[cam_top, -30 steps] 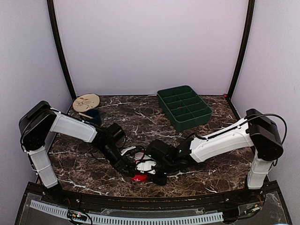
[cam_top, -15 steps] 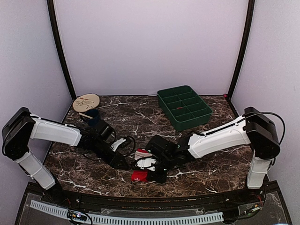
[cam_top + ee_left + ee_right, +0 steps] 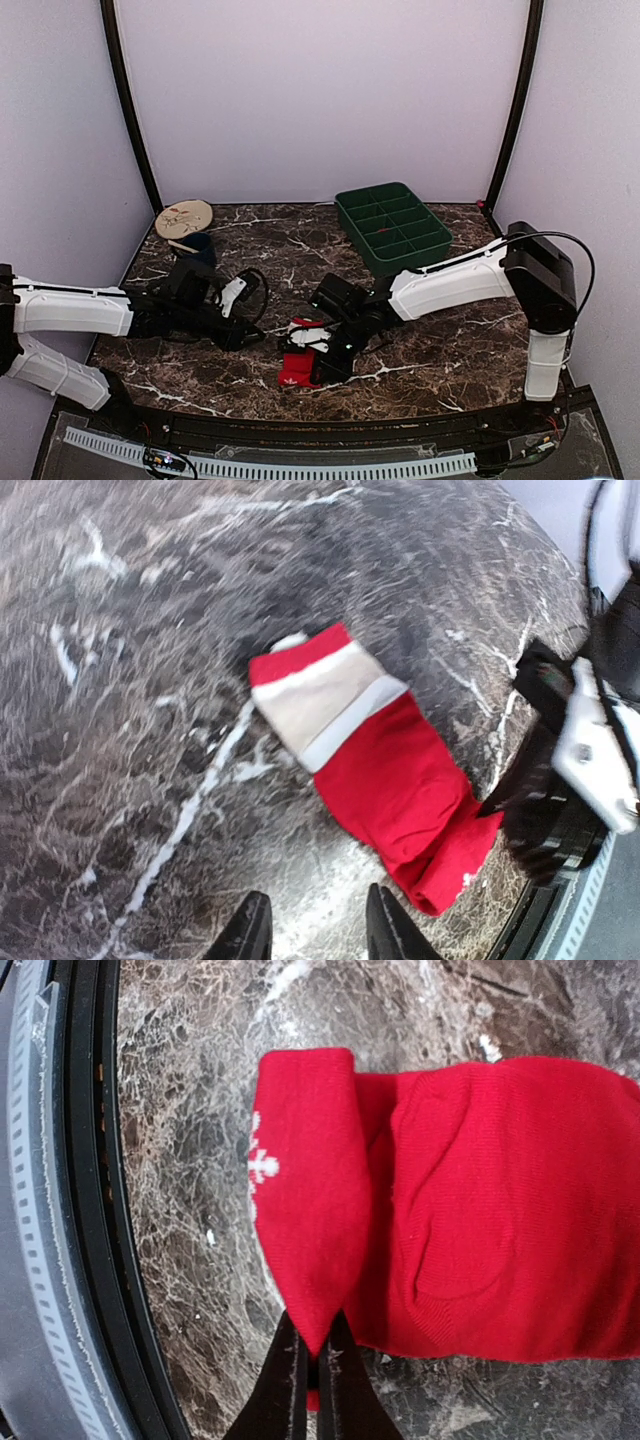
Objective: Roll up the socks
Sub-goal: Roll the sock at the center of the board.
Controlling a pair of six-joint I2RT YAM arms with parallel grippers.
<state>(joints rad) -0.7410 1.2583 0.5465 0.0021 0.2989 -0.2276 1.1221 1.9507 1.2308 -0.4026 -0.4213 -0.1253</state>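
Resting on the marble worktop (image 3: 460, 345) near its front edge, the socks (image 3: 395, 780) lie stacked flat. The right tool (image 3: 312, 1355) pinches the folded toe end, probably to begin the roll; the left tool (image 3: 310, 930) hovers nearby, partly spread, empty.

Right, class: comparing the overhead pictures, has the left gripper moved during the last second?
Yes. In the overhead view the left gripper has pulled back leftward, away from the socks.
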